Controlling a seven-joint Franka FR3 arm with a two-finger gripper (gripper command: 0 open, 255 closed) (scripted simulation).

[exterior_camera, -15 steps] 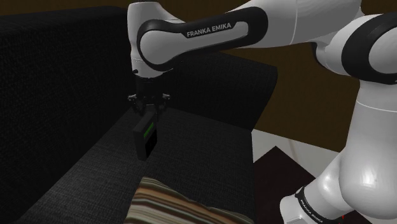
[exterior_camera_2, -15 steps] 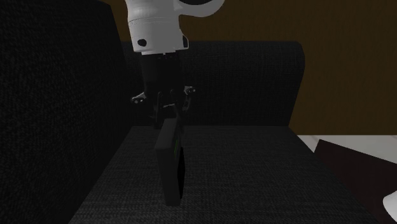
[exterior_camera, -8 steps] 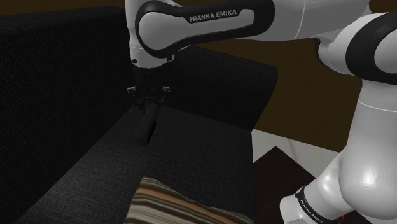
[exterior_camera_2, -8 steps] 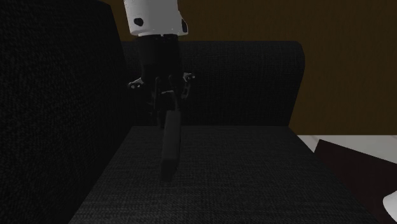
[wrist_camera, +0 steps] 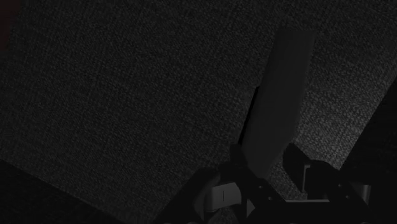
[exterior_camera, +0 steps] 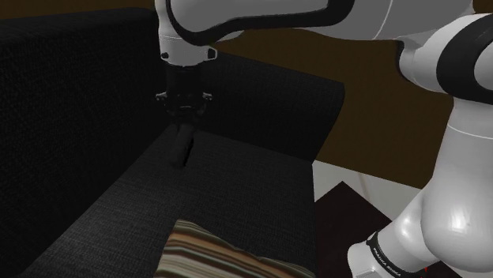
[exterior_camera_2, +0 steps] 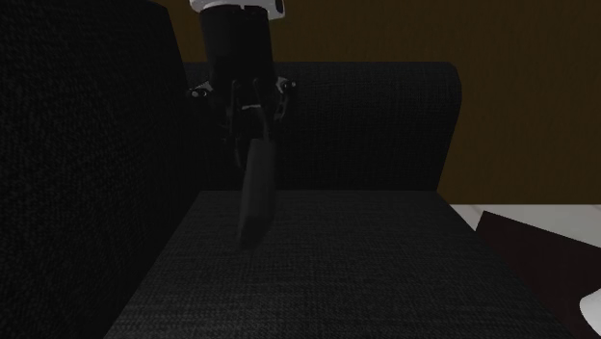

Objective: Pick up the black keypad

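**Over the sofa seat, the keypad hangs in the end effector's grip**

Above the black woven seat of a sofa (exterior_camera: 237, 197), the all-black end effector (exterior_camera: 182, 126) points straight down from the white arm. Its two fingers are closed on the upper end of the black keypad (exterior_camera: 182, 146), with only the slab's thickness between them.

In the shoulder view the keypad hangs below the fingers as a narrow dark strip, seen edge-on, near the tall black upholstered block on that view's left. In the second exterior view the end effector (exterior_camera_2: 252, 120) holds the keypad (exterior_camera_2: 255, 193) nearly upright, its lower end leaning slightly toward that view's left over the seat (exterior_camera_2: 385, 270). The dim light hides whether a gap separates this end from the fabric.

In the wrist view the keypad (wrist_camera: 280, 102) runs away from the end effector (wrist_camera: 264, 164) as a long, plain, dark grey slab, a finger pressed to each side of its near end, with the sofa's weave behind it.

A striped cushion (exterior_camera: 229, 253) lies on the seat, nearer the shoulder camera and well apart from the keypad. A brown wall (exterior_camera_2: 520, 77) stands behind the sofa.
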